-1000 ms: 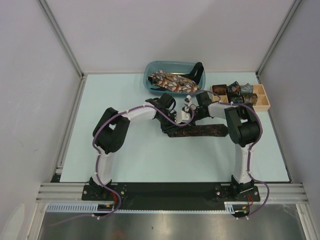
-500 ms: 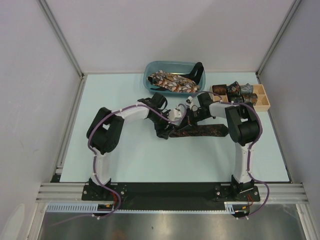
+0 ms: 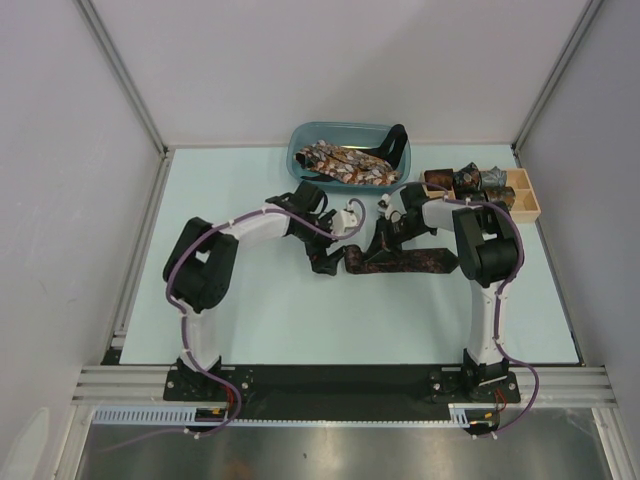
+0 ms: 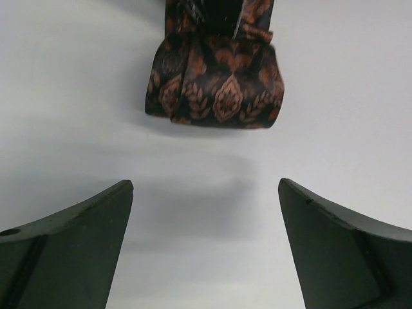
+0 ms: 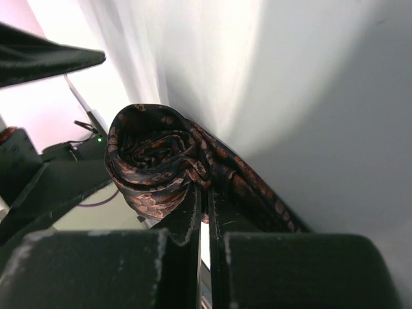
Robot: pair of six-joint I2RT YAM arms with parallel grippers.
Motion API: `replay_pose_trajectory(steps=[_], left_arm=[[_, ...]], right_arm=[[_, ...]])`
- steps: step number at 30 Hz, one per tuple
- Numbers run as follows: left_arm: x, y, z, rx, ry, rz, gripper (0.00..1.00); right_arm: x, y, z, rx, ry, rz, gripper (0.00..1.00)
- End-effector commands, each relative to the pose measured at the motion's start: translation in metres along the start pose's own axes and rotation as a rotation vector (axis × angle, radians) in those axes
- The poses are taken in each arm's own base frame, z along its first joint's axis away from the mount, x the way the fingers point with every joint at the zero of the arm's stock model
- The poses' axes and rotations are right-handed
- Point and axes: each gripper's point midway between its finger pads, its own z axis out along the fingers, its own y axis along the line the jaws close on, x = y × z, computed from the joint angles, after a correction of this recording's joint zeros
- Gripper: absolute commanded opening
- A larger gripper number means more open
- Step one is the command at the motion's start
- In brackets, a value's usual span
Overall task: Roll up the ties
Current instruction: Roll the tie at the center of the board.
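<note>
- Overhead, the top external view shows a dark brown tie [image 3: 410, 262] lying flat across the middle of the table [image 3: 250, 320]. It runs left to right, and its left end is gathered into a small coil.
- In the same view, the right gripper [image 3: 383, 240] sits just right of that coiled end. It reaches down to the fabric on the table.
- The left gripper [image 3: 328, 258] is just left of the coil and low over the table. From this view it cannot be told whether it touches the fabric.
- At the far edge, a blue bin [image 3: 297, 160] holds loose ties [image 3: 345, 165]. A wooden tray [image 3: 528, 207] to its right holds rolled ties [image 3: 465, 182] in its compartments.
- Left wrist view: the left gripper [image 4: 206, 251] has its fingers [image 4: 71, 257] spread wide, with only bare table [image 4: 206, 174] between them.
- The coiled end of the dark brown tie [image 4: 215, 84] lies ahead of the fingertips and apart from both. An orange leaf print shows on its dark ground.
- Right wrist view: the right gripper [image 5: 201, 206] has its fingers [image 5: 183, 219] pressed together.
- The fingertips meet at the lower edge of the coil of the dark brown tie [image 5: 161, 161], with a fold of fabric pinched between them.
- The coil shows spiral layers, and the rest of the tie trails off to the right along the table [image 5: 309, 129].
</note>
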Motion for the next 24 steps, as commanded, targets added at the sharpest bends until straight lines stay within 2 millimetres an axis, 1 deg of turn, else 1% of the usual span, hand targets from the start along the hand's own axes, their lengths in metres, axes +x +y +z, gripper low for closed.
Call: replay_pose_trajectory(steps=[1, 6, 9, 11, 12, 14, 16, 18, 19, 20, 21, 22, 23, 24], left_arm=[[-0.042, -0.005, 0.003, -0.007, -0.074, 0.101, 0.99], [-0.05, -0.009, 0.024, -0.002, -0.05, 0.133, 1.0], [-0.054, -0.006, 0.032, -0.006, -0.052, 0.135, 1.0], [-0.056, 0.0, 0.036, -0.025, -0.05, 0.147, 1.0], [-0.054, 0.0, 0.041, -0.025, -0.038, 0.147, 0.99], [-0.053, 0.005, 0.044, -0.036, -0.032, 0.162, 1.0], [-0.052, 0.004, 0.047, -0.027, -0.03, 0.168, 0.99], [-0.052, 0.001, 0.047, -0.016, -0.031, 0.176, 0.94], [-0.052, 0.0, 0.046, -0.011, -0.032, 0.18, 0.89], [-0.053, -0.003, 0.044, -0.002, -0.035, 0.186, 0.79], [-0.054, -0.006, 0.043, 0.009, -0.042, 0.187, 0.73], [-0.057, -0.007, 0.04, 0.006, -0.049, 0.189, 0.64], [-0.058, -0.008, 0.041, 0.007, -0.049, 0.187, 0.62], [-0.061, -0.009, 0.041, 0.004, -0.05, 0.188, 0.61]], right_arm=[[-0.001, -0.049, 0.0, 0.204, -0.004, -0.028, 0.0], [-0.002, -0.05, 0.001, 0.202, 0.007, -0.032, 0.0], [0.0, -0.051, 0.001, 0.197, 0.013, -0.033, 0.0], [0.001, -0.05, 0.001, 0.195, 0.018, -0.037, 0.0], [0.001, -0.051, 0.001, 0.195, 0.019, -0.037, 0.0], [0.001, -0.051, 0.001, 0.189, 0.019, -0.032, 0.0], [0.0, -0.051, 0.002, 0.19, 0.019, -0.035, 0.0], [-0.001, -0.05, 0.002, 0.188, 0.016, -0.036, 0.0], [-0.002, -0.05, 0.002, 0.188, 0.016, -0.033, 0.0], [-0.002, -0.05, 0.002, 0.184, 0.016, -0.029, 0.0], [-0.002, -0.05, 0.003, 0.182, 0.015, -0.03, 0.0], [-0.002, -0.05, 0.004, 0.179, 0.016, -0.025, 0.0], [-0.003, -0.047, 0.005, 0.167, 0.014, -0.027, 0.0], [-0.003, -0.046, 0.005, 0.161, 0.013, -0.026, 0.0]])
